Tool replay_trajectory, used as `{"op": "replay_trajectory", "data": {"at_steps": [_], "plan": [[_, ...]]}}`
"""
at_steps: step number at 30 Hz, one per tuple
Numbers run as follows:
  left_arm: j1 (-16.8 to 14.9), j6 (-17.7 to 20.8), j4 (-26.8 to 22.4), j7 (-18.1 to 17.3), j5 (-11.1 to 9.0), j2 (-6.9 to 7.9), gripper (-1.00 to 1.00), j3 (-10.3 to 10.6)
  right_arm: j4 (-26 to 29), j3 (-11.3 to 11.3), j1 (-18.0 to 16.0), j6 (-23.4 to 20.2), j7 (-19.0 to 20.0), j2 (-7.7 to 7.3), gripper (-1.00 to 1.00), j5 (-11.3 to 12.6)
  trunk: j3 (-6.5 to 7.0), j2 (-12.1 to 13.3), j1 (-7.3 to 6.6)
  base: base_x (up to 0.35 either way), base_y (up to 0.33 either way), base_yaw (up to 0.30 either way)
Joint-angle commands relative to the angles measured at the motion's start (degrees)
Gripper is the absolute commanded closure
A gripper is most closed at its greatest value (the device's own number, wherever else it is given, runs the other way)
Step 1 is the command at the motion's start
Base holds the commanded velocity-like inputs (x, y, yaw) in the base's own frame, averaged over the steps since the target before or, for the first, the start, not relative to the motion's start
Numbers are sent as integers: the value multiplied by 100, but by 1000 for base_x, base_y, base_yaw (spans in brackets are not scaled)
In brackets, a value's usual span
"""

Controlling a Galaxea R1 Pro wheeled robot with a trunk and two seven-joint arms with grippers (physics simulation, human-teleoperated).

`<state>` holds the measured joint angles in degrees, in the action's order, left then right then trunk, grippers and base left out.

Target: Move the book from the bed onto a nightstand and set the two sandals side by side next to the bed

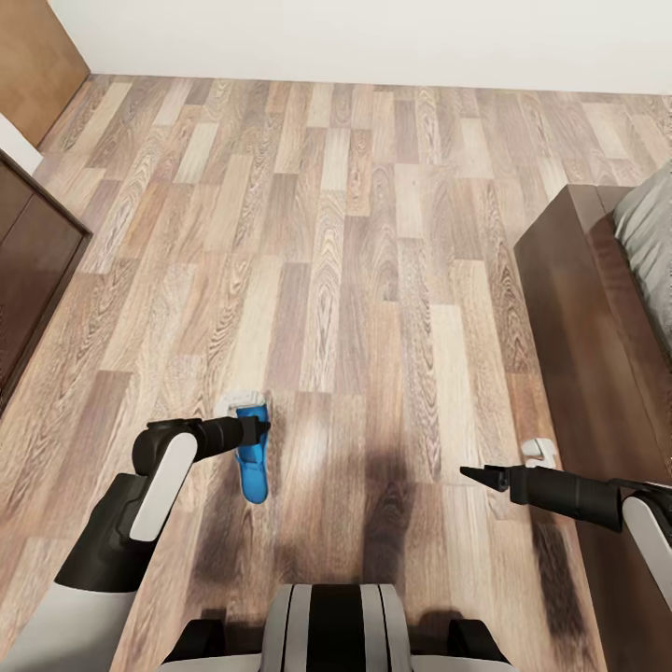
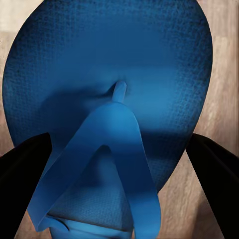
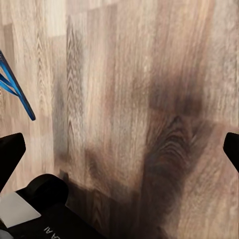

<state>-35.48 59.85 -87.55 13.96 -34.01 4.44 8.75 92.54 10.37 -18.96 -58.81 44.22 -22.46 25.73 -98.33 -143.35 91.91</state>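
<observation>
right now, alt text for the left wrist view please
A bright blue sandal seen close up, sole and toe strap facing the camera, held up off a wood-plank floor. The left hand's two dark fingers hold it from either side.

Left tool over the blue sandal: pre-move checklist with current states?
1. Left tool above the blue sandal: ok, the left wrist view shows the sandal centred between the fingers.
2. Left tool closed on the sandal: ok, the fingers hold it from either side.
3. Fingers touching the sandal: ok.
4. Right tool empty: ok, open over bare floor.
5. Bed frame beside the robot for placement: ok, at the right of the head view.
6. Floor beside the bed free of obstacles: cannot tell.
</observation>
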Motion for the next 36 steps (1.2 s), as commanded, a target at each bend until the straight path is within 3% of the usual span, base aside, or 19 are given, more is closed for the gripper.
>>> {"op": "replay_trajectory", "data": {"at_steps": [1,9,26,36], "plan": [[-2,11,-5,57,-62,4,100,8,1,6,-3,-23,35,0,-100,-24,20,0,-3,0,0,0],[33,10,3,62,-66,-16,100,-129,1,-5,-3,-12,34,3,-100,-24,197,11,-24,0,0,0],[68,1,18,63,-69,-29,100,-198,1,-7,-3,-8,40,4,-100,-24,502,693,-397,0,0,0],[77,1,19,63,-67,-31,100,-398,1,3,0,5,49,4,-100,-24,682,1094,-617,0,0,0]]}}
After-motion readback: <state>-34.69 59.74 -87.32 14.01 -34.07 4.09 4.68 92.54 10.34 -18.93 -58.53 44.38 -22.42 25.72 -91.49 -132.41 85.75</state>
